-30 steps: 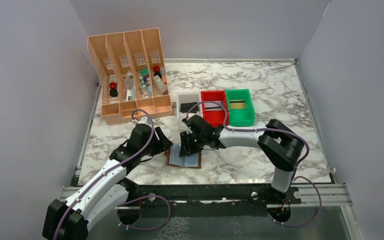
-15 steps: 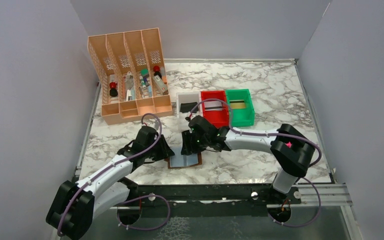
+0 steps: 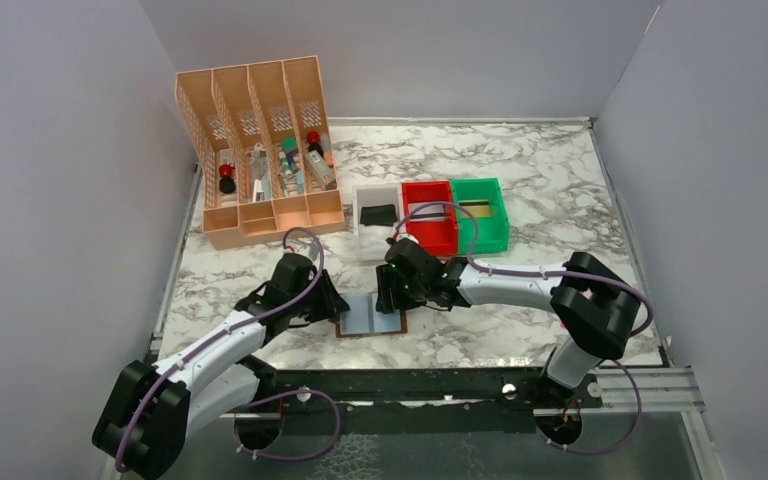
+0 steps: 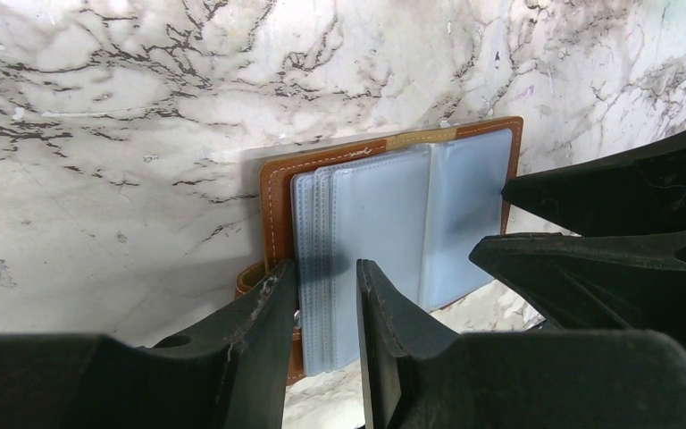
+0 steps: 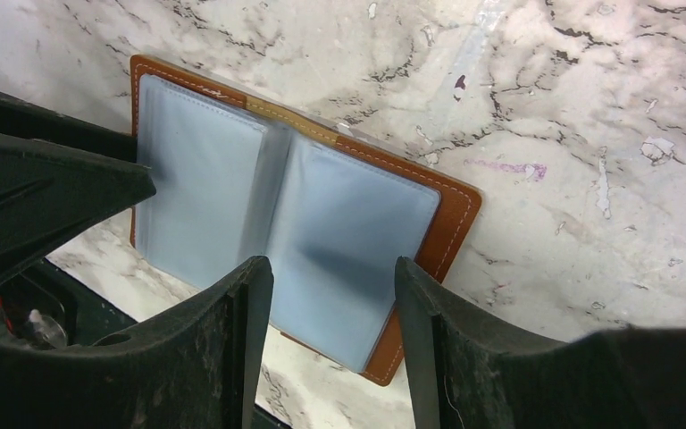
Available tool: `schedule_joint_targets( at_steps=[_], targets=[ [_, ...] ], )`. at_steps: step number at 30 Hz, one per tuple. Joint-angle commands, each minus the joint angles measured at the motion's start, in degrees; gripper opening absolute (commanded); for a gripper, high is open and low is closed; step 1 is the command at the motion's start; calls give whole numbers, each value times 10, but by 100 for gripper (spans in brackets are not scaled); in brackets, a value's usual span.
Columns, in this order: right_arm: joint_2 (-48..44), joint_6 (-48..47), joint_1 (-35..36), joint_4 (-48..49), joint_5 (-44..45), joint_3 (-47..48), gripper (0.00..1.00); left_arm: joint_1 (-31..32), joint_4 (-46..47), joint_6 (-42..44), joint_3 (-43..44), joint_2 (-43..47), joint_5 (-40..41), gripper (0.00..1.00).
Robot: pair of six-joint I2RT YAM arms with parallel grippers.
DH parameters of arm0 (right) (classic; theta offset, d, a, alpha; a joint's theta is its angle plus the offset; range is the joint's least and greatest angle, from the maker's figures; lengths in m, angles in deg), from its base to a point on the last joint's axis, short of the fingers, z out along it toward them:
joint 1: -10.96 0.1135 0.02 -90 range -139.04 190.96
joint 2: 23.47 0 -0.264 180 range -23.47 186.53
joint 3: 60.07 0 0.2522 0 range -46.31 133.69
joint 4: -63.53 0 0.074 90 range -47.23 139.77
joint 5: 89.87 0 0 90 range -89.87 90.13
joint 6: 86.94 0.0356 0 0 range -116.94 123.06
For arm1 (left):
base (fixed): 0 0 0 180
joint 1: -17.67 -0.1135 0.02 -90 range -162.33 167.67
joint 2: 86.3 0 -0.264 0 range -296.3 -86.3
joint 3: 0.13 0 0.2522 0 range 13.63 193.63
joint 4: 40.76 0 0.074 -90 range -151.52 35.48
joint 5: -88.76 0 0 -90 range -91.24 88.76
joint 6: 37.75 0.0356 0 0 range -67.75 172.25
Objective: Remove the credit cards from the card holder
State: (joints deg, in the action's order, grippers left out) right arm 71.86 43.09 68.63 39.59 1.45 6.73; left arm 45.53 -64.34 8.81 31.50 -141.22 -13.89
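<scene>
The brown card holder (image 3: 372,316) lies open and flat on the marble near the front edge, grey-blue sleeves up (image 4: 393,214) (image 5: 295,214). Whether the sleeves hold credit cards I cannot tell. My left gripper (image 3: 331,306) (image 4: 326,268) is low over the holder's left edge. Its jaws stand a narrow gap apart, with the stacked sleeve edges showing through the gap. My right gripper (image 3: 392,294) (image 5: 332,264) hovers open over the right half with nothing between its fingers. Each wrist view shows the other gripper's black fingers (image 4: 607,188) (image 5: 54,192) across the holder.
Behind the holder stand a white bin (image 3: 376,200), a red bin (image 3: 430,235) and a green bin (image 3: 482,235), each with a flat card-like thing inside. A peach four-slot organizer (image 3: 260,150) with small items stands at the back left. The table's black front rail (image 3: 410,385) lies just in front of the grippers.
The left gripper moved in to the holder's left edge and narrowed its jaws. The right gripper shifted right and opened wider. The sleeves that stood lifted now lie flat.
</scene>
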Motion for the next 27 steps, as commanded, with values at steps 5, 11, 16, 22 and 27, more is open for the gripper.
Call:
schedule_joint_targets(
  at_steps=[5,11,16,22,27],
  targets=[
    [9,15,3,-42,55,7,59,0,20,9,-2,-8,-17,34],
    [4,6,2,-15,28,-2,57,0,23,8,-2,-10,-19,34],
    [22,0,2,44,-58,-6,40,1,24,10,3,-13,-21,34],
    [11,3,2,73,-84,-10,22,1,28,9,0,-14,-24,34],
    [-4,5,3,74,-83,-11,8,1,33,6,-2,-13,-28,34]
  ],
)
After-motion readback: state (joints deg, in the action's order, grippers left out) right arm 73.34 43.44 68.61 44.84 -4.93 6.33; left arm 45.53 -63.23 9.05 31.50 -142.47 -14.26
